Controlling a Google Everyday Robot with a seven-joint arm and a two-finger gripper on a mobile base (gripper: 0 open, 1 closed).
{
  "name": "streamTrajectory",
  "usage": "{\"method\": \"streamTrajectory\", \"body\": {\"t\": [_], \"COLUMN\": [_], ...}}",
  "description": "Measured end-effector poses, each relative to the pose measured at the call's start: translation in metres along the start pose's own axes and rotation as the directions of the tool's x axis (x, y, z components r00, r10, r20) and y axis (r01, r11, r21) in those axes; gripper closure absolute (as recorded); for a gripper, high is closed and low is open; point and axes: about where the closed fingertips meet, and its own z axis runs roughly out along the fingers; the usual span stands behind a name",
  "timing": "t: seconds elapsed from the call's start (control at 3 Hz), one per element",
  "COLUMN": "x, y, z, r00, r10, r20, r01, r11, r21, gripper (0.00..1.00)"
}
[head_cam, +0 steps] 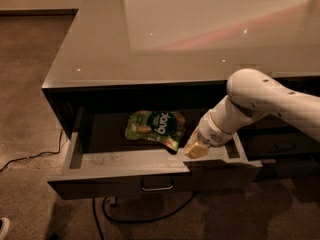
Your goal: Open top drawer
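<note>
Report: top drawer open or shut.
Open: the top drawer is pulled out, exposing a green bag inside; the gripper is inside it, near its front.

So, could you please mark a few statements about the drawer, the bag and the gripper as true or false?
1. The top drawer is pulled out. True.
2. A green snack bag lies inside it. True.
3. The gripper is at the drawer's left end, left of the bag. False: it reaches in near the front wall, right of the bag.
4. The drawer's handle sits at its left end. False: it is central on the front.
5. A cable lies on the floor at left. True.
</note>
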Motion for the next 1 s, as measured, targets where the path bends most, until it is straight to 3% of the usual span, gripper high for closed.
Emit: {"method": "streamTrajectory", "body": {"t": [0.33, 1.0], "x": [0.0, 0.007], "y": [0.0, -0.005], "z": [0.0, 0.036], "r00": [1.0, 1.0], "r10": [0.0, 0.021], "r20": [0.0, -0.013], "r01": [0.0, -0.022], "r11": [1.0, 0.9959], "r21": [0.0, -0.088], "gripper": [1.0, 1.0]}}
